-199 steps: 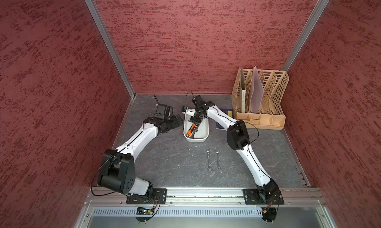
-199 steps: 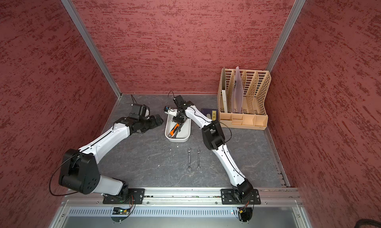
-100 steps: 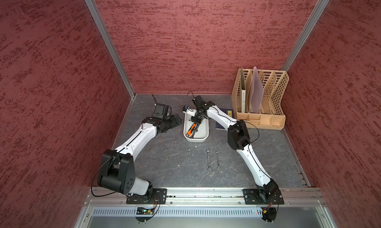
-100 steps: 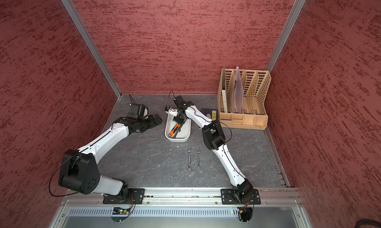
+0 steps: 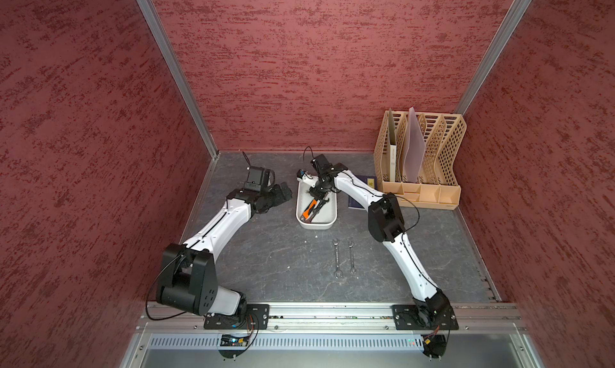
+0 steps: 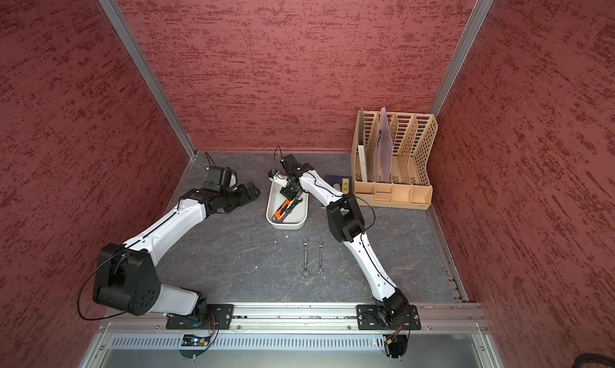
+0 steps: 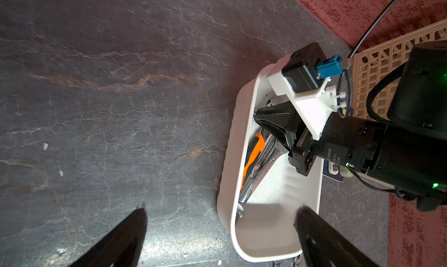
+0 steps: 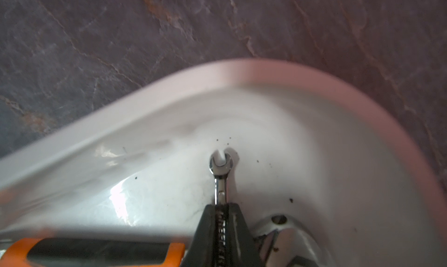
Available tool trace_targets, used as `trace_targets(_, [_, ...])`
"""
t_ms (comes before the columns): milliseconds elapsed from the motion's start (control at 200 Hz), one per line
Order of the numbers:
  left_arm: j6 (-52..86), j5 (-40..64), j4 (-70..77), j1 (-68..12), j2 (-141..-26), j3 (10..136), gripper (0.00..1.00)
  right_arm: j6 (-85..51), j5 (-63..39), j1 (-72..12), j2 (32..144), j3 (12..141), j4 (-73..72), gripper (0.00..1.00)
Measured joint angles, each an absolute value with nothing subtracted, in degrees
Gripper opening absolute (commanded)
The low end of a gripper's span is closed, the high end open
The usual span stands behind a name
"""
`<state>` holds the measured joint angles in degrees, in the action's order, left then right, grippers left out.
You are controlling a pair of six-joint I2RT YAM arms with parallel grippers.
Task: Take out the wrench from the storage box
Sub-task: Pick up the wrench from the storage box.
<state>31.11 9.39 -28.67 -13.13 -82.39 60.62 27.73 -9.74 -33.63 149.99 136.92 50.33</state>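
Observation:
The white storage box (image 5: 327, 221) (image 6: 293, 223) lies mid-table in both top views. My right gripper (image 8: 222, 207) reaches down into its far end and is shut on the shank of a small silver wrench (image 8: 220, 171), whose open-end head points at the box wall. Beside it in the box lie an orange-handled tool (image 8: 96, 251) (image 5: 311, 206) and a larger silver wrench (image 7: 256, 178). My left gripper (image 5: 283, 191) (image 7: 220, 212) hovers open just left of the box, holding nothing.
Two silver wrenches (image 5: 336, 258) (image 5: 351, 256) lie side by side on the grey table in front of the box. A tan lattice file rack (image 5: 419, 160) stands at the back right, with a dark blue book (image 5: 362, 191) flat beside it. Red walls enclose the table.
The right gripper's jaws have closed onto the small wrench inside the box. Both arms have hardly shifted.

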Motion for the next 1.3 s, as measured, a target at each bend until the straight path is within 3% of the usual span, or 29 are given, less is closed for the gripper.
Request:
trace_targets(361, [31.1, 9.4, -28.7, -13.1, -80.4, 60.6, 1.00, 19.6, -7.6, -34.7, 148.0, 135.4, 49.5, 0.00])
trace_targets(631, [31.1, 10.1, -28.7, -13.2, -78.6, 60.6, 1.00, 13.5, -6.7, -35.4, 137.5, 127.0, 45.9, 0.00])
trace_targets(1022, [31.1, 8.4, -29.3, -19.3, -74.3, 60.6, 1.00, -2.2, 2.5, -38.6, 103.7, 84.7, 29.9, 0.00])
trace_targets(1302, [31.3, 6.5, -29.3, -22.8, -72.0, 58.5, 1.00, -18.8, 11.2, -43.1, 81.1, 53.1, 26.9, 0.00])
